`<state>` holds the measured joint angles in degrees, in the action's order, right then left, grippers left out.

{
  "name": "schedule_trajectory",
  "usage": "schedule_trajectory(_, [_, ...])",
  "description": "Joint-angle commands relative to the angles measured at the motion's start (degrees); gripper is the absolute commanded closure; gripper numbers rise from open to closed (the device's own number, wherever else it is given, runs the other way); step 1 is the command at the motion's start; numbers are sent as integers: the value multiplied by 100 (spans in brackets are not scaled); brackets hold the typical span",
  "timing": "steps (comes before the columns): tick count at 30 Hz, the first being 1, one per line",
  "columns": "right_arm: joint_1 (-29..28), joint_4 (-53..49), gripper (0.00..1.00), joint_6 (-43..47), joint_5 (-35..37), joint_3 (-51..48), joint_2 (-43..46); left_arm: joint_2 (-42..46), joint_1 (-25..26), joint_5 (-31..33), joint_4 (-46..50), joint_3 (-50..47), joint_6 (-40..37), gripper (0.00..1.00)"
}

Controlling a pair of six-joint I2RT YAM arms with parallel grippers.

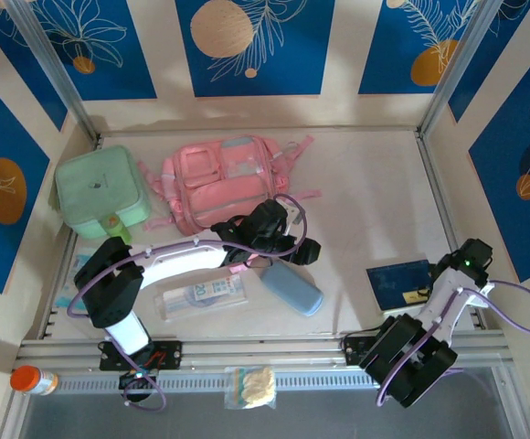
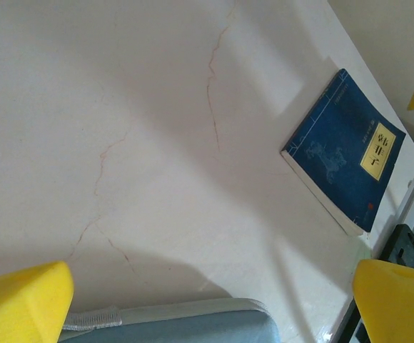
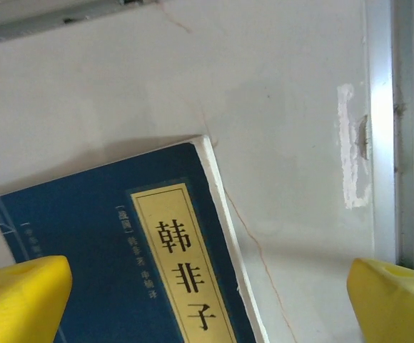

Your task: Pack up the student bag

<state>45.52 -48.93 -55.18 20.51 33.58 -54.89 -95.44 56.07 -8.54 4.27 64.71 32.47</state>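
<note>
While both arms reach over a pale table walled on three sides, the widest bare room lies at its middle and far right, running up to the right wall. A metal rail runs along the near edge, and an orange-capped bottle and a small snack packet lie on the near side of it.

The student bag, pink, lies flat at the back left, just beside a mint-green case whose lid is down. What either one holds cannot be seen.

The left gripper hangs near the bag's near edge with its yellow fingers spread wide, gripping nothing, above a blue-grey pouch. A clear packet lies to the left of that pouch. The right gripper, also wide and empty, hovers over a blue book close to the table's right edge.
</note>
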Motion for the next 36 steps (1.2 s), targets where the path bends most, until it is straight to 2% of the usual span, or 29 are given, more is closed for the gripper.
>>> schedule_trajectory(1, [45,298,1,-210,-339,-183,-198,30,53,115,55,51,-152,0])
schedule_trajectory(6, [-105,613,1,-383,-592,-319,-590,-37,45,175,89,118,-161,1])
schedule_trajectory(10, [-519,710,1,-505,-484,-264,-750,-46,37,267,144,131,-179,1])
schedule_trajectory(15, [-1524,938,1,-673,-361,-19,-943,-14,27,428,151,87,-159,0])
schedule_trajectory(19, [-2005,1277,1,-783,-562,143,-1488,-32,-1,473,152,92,-113,1])
schedule_trajectory(25, [-3299,1366,1,-808,-253,837,-2463,-71,-38,511,8,51,-11,1])
schedule_trajectory(28, [-3737,1227,1,-692,-75,1231,-2785,-201,-108,363,-50,172,-64,1])
schedule_trajectory(31, [-3890,1234,1,-441,-107,1335,-2726,-435,-208,185,-82,450,-147,0])
schedule_trajectory(36, [-3814,1101,1,-157,-105,1214,-2477,-1150,-246,-15,-154,1154,-346,1])
